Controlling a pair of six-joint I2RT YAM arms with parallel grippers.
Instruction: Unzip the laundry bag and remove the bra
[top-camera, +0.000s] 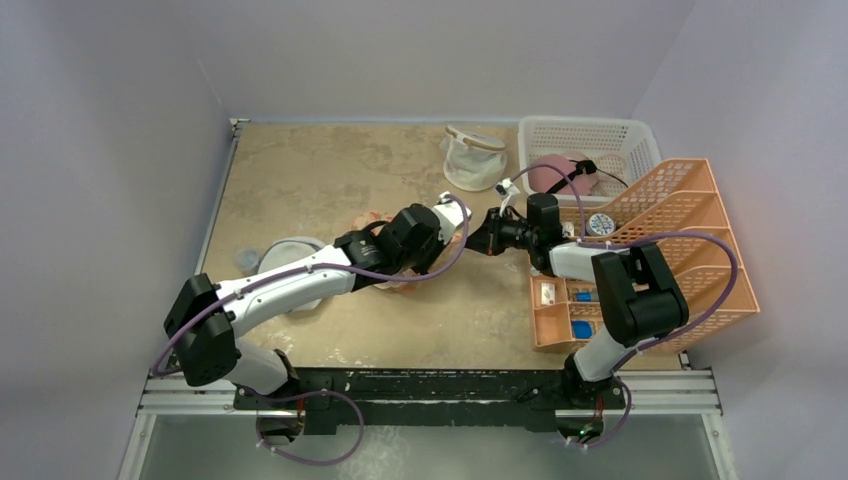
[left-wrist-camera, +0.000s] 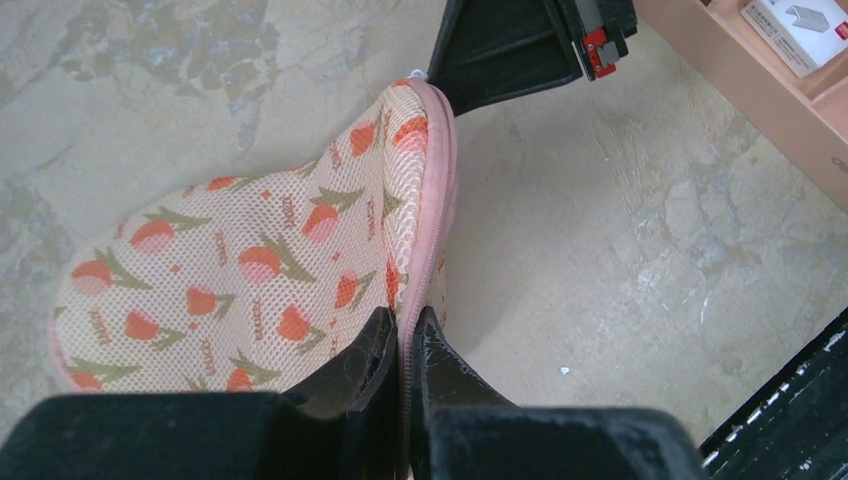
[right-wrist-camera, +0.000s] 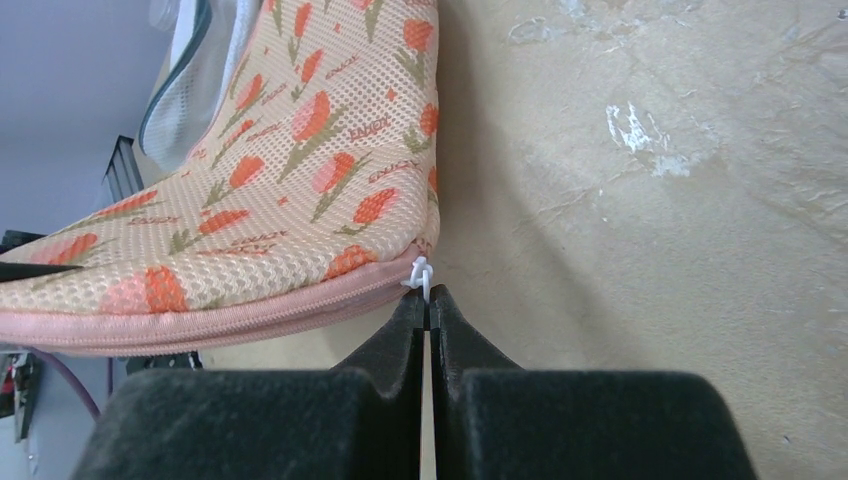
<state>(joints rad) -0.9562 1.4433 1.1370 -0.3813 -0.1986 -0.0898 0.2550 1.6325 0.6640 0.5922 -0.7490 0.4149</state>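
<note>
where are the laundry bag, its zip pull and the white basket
laundry bag (left-wrist-camera: 250, 270): left wrist view, printed mesh face
zip pull (right-wrist-camera: 421, 273): right wrist view, white loop at the zip's end
white basket (top-camera: 600, 133): top external view, far lattice wall

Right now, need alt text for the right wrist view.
The right tool is shut on the small white zip pull at the corner of the laundry bag, a peach mesh pouch printed with orange-red flowers whose pink zip runs closed along the near edge. Tan table fills the right side; a white mesh pouch shows at upper left.
</note>
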